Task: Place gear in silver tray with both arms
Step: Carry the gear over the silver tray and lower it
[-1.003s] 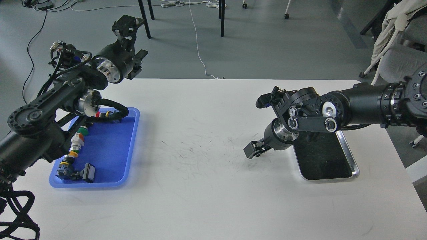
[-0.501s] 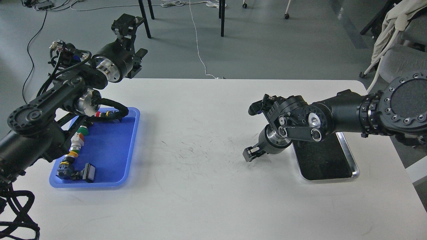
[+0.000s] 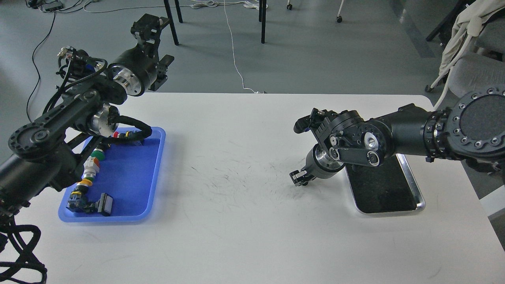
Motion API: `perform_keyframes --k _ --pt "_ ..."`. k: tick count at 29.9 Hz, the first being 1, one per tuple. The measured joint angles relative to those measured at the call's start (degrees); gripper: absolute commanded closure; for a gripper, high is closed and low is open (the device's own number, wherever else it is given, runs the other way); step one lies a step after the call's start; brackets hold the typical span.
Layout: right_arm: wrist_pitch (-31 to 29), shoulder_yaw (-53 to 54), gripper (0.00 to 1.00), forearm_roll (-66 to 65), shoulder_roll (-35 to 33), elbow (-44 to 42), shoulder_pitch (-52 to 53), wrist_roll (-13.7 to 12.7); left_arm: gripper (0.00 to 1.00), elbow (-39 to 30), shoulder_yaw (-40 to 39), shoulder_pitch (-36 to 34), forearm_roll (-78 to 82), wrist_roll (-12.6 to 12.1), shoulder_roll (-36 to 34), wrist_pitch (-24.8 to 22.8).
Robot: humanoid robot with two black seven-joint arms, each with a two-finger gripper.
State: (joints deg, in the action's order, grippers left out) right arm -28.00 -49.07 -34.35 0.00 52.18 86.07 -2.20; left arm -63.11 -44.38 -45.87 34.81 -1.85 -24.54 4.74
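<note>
The silver tray (image 3: 415,184) lies at the right of the white table, its dark floor bare where it shows; my right arm covers its far end. My right gripper (image 3: 299,178) hangs just above the table, left of the tray's near-left side. It is small and dark, so I cannot tell its fingers apart, and nothing shows in it. My left gripper (image 3: 157,46) is raised over the table's far-left edge, open and empty. No gear can be made out; several small coloured parts (image 3: 90,170) lie in a row in the blue tray (image 3: 130,181).
A black block (image 3: 104,204) lies at the blue tray's near end. My left arm and its cables overhang the blue tray's left side. Chair legs, cables and a chair with cloth stand on the floor beyond the table.
My right arm has swung left and its gripper has turned and drawn in a little near the tray's left side. My left gripper has risen slightly.
</note>
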Motion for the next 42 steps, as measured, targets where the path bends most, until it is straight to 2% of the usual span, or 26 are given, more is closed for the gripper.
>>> perform_keyframes --k 5,8,10,16,19,22,27,30,34,38,42 --pt "0.0 0.0 0.71 0.0 0.0 0.0 -0.1 0.2 0.02 0.0 0.0 0.0 0.0 0.0 0.0 0.0" --pt "0.0 0.0 0.94 -0.2 0.0 0.0 -0.2 0.3 0.02 0.1 0.0 0.0 0.0 0.0 -0.1 0.0" --pt "0.0 0.0 0.98 -0.3 0.0 0.0 -0.3 0.3 0.02 0.1 0.0 0.0 0.0 0.0 -0.1 0.0" --pt "0.0 0.9 0.98 0.3 0.0 0.5 0.2 0.3 0.02 0.1 0.0 0.0 0.0 0.0 -0.1 0.0" --pt "0.0 4.6 0.98 1.1 -2.2 2.6 4.0 0.3 0.02 0.3 0.0 -0.2 0.1 0.0 -0.1 0.0" --pt "0.0 8.3 0.98 1.7 -8.2 5.4 8.4 0.2 0.02 0.5 0.2 -0.2 0.1 0.0 0.1 0.0" --pt "0.0 9.7 0.98 0.6 -23.3 11.7 12.5 0.3 0.02 0.7 0.4 -0.3 0.1 0.0 0.6 0.0" --pt "0.0 9.4 0.98 -4.0 -32.3 14.2 9.6 0.3 0.02 0.9 0.4 -0.4 0.1 0.0 0.7 0.0" --pt "0.0 10.4 0.98 -12.5 -39.7 16.2 1.6 0.3 0.02 1.0 0.4 -0.5 0.2 0.0 1.0 0.1" --pt "2.0 12.8 0.98 -15.9 -41.4 16.2 -5.5 0.3 0.02 1.1 0.6 -0.7 0.5 0.0 2.4 0.2" --pt "3.8 14.0 0.98 -16.4 -41.3 15.2 -8.3 0.0 0.02 1.5 0.8 -0.8 1.0 -0.1 2.9 0.2"
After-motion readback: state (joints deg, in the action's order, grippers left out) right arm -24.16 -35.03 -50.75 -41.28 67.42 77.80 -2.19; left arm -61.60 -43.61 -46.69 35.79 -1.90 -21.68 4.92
